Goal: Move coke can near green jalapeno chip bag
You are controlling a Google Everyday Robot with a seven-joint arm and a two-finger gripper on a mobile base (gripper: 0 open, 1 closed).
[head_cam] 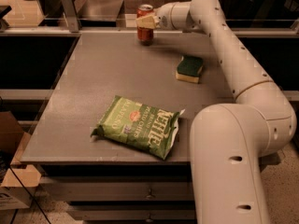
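The coke can [145, 34], red with a silver top, stands upright at the far edge of the grey table [93, 78]. My gripper [143, 22] reaches in from the right and is shut on the can's upper half; one cream finger [145, 22] crosses its front. I cannot tell whether the can's base touches the table. The green jalapeno chip bag [138, 126] lies flat near the table's front edge, well apart from the can.
A green-and-yellow sponge [189, 68] lies on the table's right side, below my forearm. My arm's large base [229, 162] covers the front right corner. A rail and shelving run behind the table. A cardboard box [11, 171] sits on the floor at left.
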